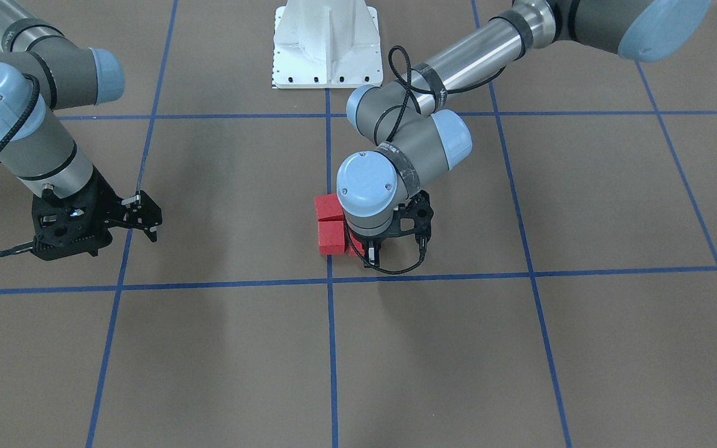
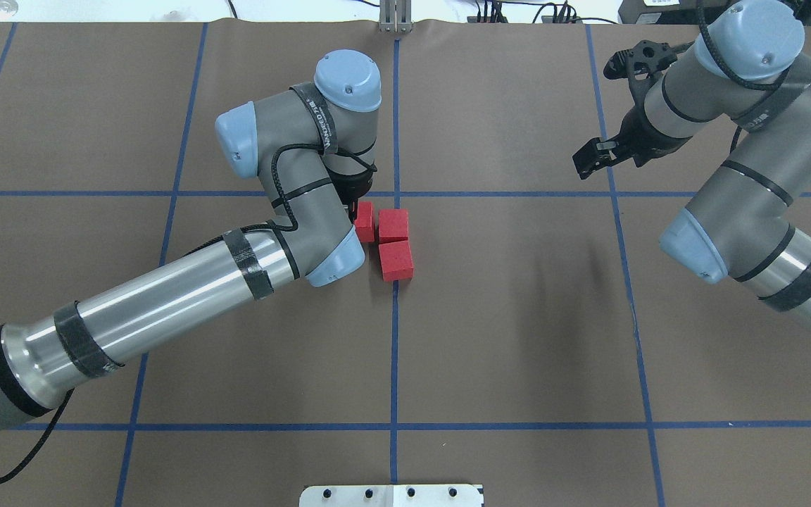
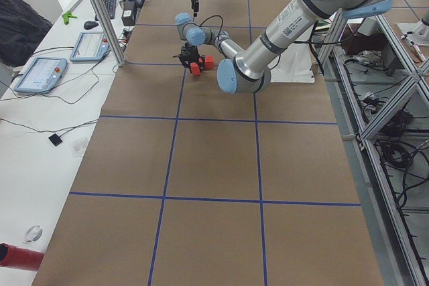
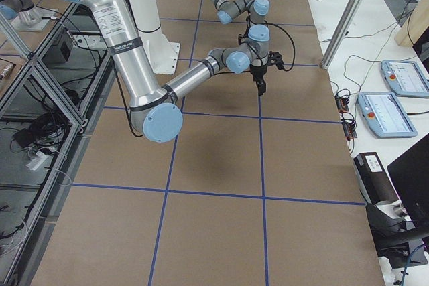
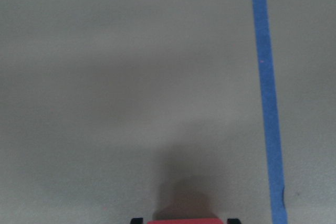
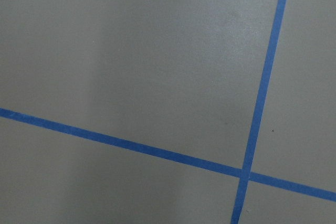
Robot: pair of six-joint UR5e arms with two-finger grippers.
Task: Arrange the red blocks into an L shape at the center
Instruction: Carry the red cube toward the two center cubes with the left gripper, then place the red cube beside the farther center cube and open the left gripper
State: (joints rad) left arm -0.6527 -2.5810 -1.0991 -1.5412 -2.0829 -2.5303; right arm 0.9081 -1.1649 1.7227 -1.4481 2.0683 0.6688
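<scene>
Three red blocks lie together at the center [image 2: 441,236] by the middle blue tape line. Two of the red blocks [image 2: 393,225] [image 2: 396,260] stand one behind the other on the line. The third red block [image 2: 364,220] sits beside the farther one, so the three make a corner. My left gripper [image 2: 357,205] stands over that third block and is shut on it; the left wrist view shows its red top [image 5: 181,221] between the fingertips. In the front view two blocks [image 1: 329,207] [image 1: 331,237] show and the third is mostly hidden under my left gripper [image 1: 368,252]. My right gripper [image 1: 145,216] is open and empty, far off.
The white robot base plate [image 1: 327,56] stands behind the blocks. My left arm's forearm [image 2: 166,310] slants over the near left of the floor. Blue tape lines [image 6: 260,98] cross under my right gripper. Monitors and tablets [image 3: 40,75] lie on the side bench.
</scene>
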